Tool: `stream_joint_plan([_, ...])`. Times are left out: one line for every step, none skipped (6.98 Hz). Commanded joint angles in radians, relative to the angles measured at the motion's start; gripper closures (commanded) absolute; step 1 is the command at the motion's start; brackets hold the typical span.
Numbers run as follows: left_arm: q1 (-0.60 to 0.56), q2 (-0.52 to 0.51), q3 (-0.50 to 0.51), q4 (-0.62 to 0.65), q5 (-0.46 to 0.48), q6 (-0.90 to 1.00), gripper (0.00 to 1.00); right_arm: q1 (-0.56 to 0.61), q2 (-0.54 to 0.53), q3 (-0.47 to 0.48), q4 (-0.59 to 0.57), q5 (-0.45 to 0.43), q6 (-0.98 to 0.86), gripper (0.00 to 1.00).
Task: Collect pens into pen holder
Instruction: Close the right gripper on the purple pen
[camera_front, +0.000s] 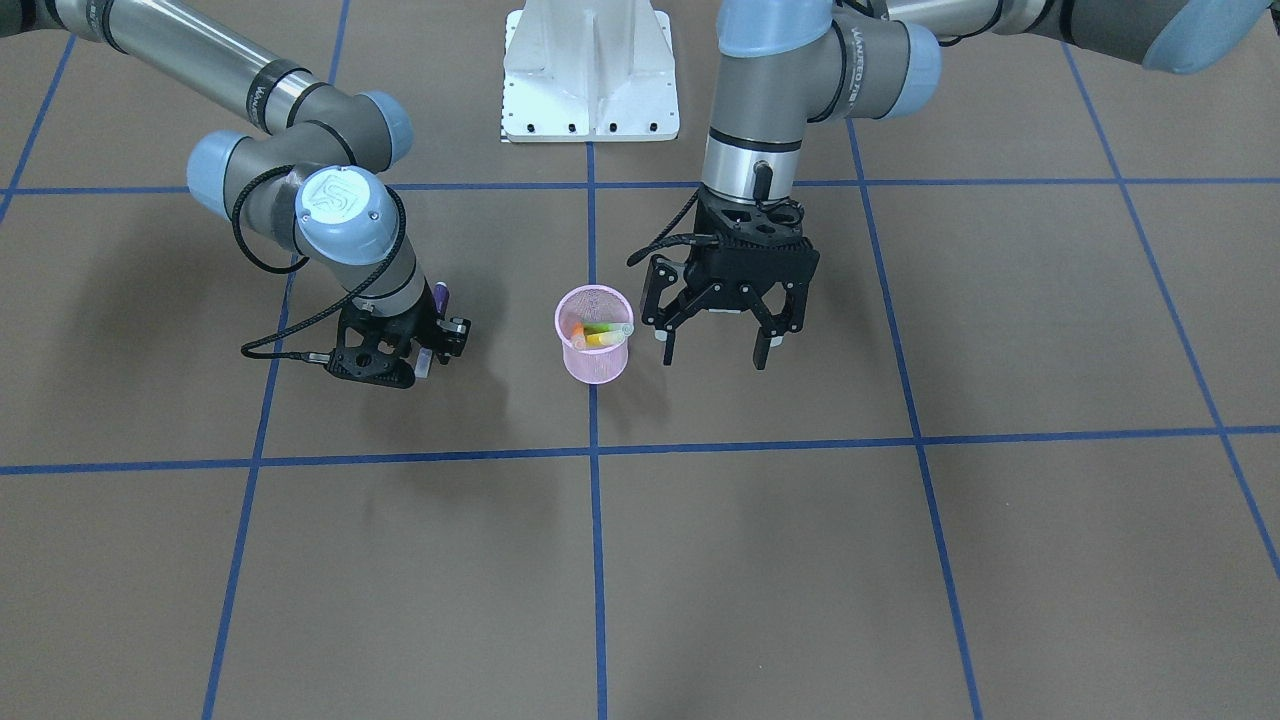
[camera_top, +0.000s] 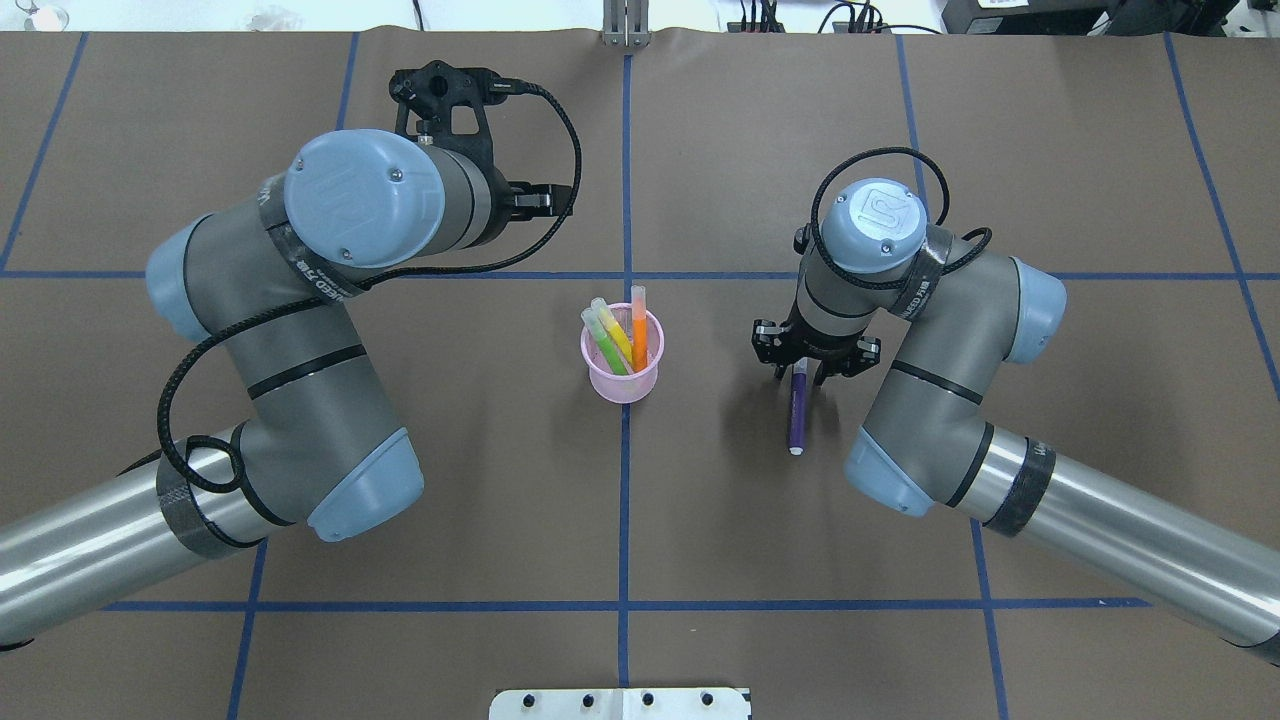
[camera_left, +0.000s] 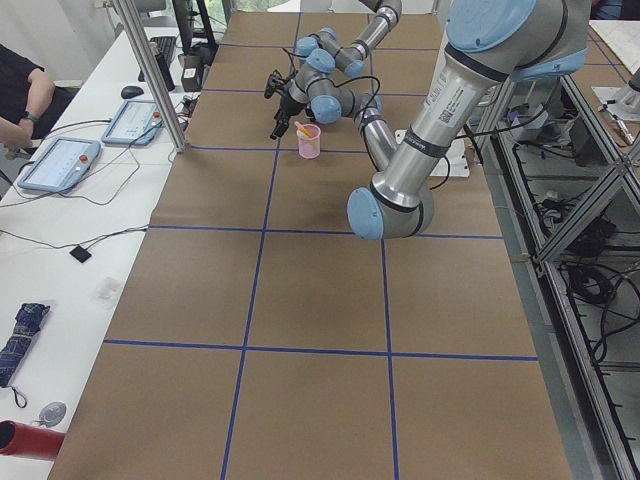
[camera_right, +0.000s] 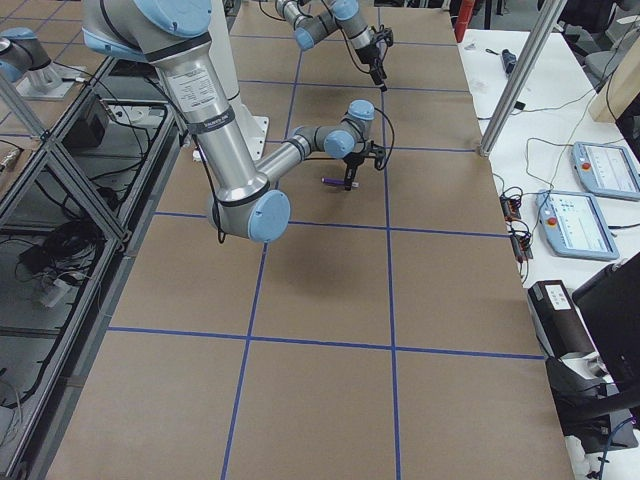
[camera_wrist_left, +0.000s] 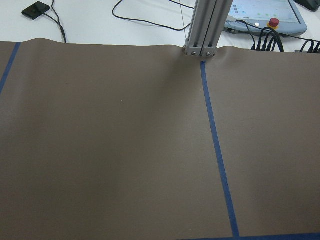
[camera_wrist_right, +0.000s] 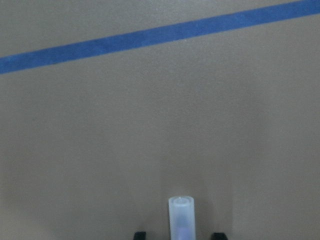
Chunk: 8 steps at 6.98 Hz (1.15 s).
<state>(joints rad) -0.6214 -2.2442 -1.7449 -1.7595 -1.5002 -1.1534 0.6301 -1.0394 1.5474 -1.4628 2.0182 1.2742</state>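
Observation:
The pink mesh pen holder stands upright at the table's middle. It holds the orange pen, the green pen and the yellow pen, which lean against its rim. My right gripper is closing on the purple pen, to the robot's right of the holder. The pen's pale cap end shows between the fingers in the right wrist view. My left gripper is open and empty, raised on the holder's other side. Its wrist view shows bare table, with a metal post beyond it.
The white robot base stands behind the holder. Blue tape lines cross the brown table cover. A metal post stands at the far edge. Operator desks with tablets run along that side.

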Motion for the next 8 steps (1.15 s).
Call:
stream_joint_plan([0.000, 0.000, 0.001, 0.000, 0.000, 0.000, 0.06, 0.000, -0.001, 0.000, -0.001, 0.000, 0.001, 0.63])
stream_joint_plan([0.000, 0.000, 0.001, 0.000, 0.000, 0.000, 0.07, 0.000, 0.001, 0.003, -0.001, 0.000, 0.001, 0.64])
stream_joint_plan([0.000, 0.000, 0.005, 0.000, 0.000, 0.000, 0.08, 0.000, -0.002, 0.014, -0.002, 0.002, 0.001, 0.66])
stream_joint_plan([0.000, -0.002, 0.005, 0.000, 0.000, 0.000, 0.09, 0.000, -0.002, 0.016, -0.002, 0.002, 0.001, 0.79])
stream_joint_plan([0.000, 0.000, 0.007, 0.000, 0.000, 0.000, 0.10, 0.002, -0.002, 0.023, -0.002, 0.002, 0.001, 0.94])
stream_joint_plan([0.000, -0.002, 0.005, 0.000, 0.000, 0.000, 0.11, 0.005, -0.005, 0.048, -0.005, 0.002, 0.001, 1.00])
stream_joint_plan([-0.001, -0.002, 0.007, 0.000, 0.000, 0.000, 0.12, 0.003, -0.026, 0.069, -0.005, -0.001, 0.001, 1.00])
stream_joint_plan([-0.001, 0.000, 0.007, 0.000, -0.002, 0.000, 0.12, 0.003, -0.025, 0.072, -0.007, -0.007, 0.001, 1.00])
